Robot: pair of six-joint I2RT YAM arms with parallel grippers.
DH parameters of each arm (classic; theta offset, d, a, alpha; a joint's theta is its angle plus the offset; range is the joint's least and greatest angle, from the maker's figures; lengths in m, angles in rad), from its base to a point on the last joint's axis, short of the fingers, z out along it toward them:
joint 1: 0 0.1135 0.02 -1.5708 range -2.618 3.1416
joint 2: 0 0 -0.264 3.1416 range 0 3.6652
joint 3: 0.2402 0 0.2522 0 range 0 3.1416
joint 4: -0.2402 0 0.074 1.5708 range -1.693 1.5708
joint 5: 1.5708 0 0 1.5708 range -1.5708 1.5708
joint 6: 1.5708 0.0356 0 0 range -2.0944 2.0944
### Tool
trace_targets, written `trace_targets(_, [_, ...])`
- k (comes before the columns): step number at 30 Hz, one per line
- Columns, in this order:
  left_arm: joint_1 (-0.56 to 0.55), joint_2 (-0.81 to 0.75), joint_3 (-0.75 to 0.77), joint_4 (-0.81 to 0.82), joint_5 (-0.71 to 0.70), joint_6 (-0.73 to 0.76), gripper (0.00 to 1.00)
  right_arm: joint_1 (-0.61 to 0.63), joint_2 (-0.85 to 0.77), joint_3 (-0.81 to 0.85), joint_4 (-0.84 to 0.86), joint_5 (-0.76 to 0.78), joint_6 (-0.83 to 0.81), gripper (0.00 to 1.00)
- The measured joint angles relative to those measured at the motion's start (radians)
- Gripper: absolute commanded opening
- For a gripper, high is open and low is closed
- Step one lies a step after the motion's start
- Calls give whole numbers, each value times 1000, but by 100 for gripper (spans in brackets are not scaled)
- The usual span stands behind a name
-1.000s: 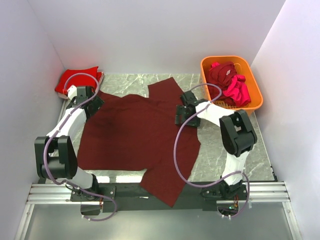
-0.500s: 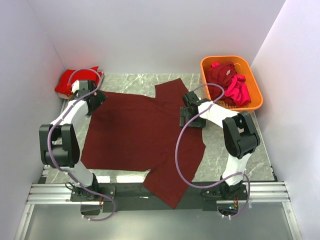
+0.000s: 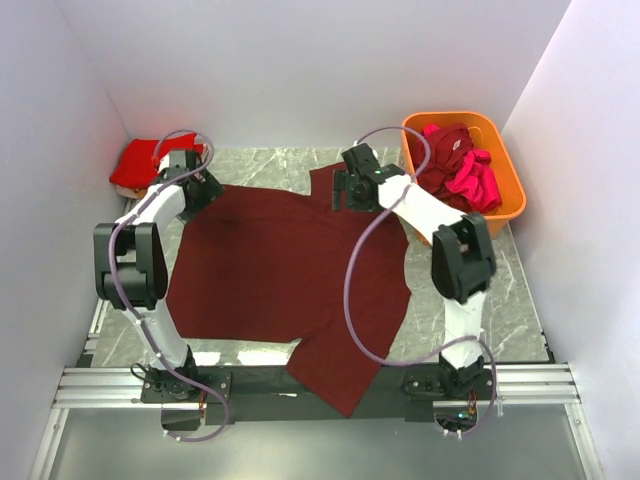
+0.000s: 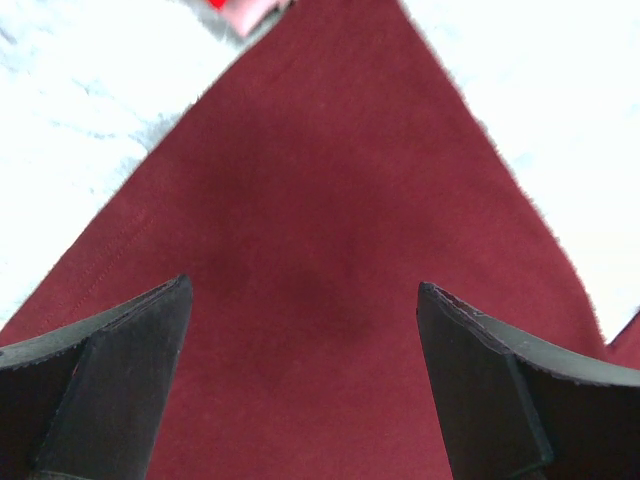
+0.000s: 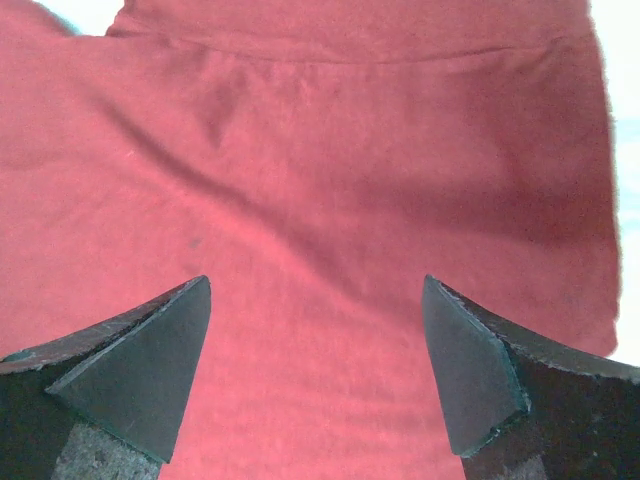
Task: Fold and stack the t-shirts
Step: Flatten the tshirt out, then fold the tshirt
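Flat dark maroon cloth t-shirt (image 3: 280, 270): left gripper (image 4: 300, 300) gapes over its far-left corner, right gripper (image 5: 315, 290) over its far-right sleeve, both empty-handed.

No writing to read.

The maroon t-shirt (image 3: 280, 260) shows only plain cloth and a stitched seam below the left gripper (image 4: 302, 288) and below the right gripper (image 5: 315, 285). No print, tag or brand mark can be made out on it. From the top view, the orange basket (image 3: 508, 205) to the right of the right gripper bears no label that can be read. The arm casings are too small there to tell any marking.
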State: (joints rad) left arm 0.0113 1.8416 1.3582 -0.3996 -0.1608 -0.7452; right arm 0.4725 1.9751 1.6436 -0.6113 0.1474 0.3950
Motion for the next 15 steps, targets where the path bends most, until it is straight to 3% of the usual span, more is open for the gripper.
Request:
trace_targets(4, [-2,22,0,-14,19,18,99,-4,141,85,-18,-2,0,92])
trace_targets(15, [-3,143,40,-52,41,35,99,-45,302,212,-94,-38,0,90])
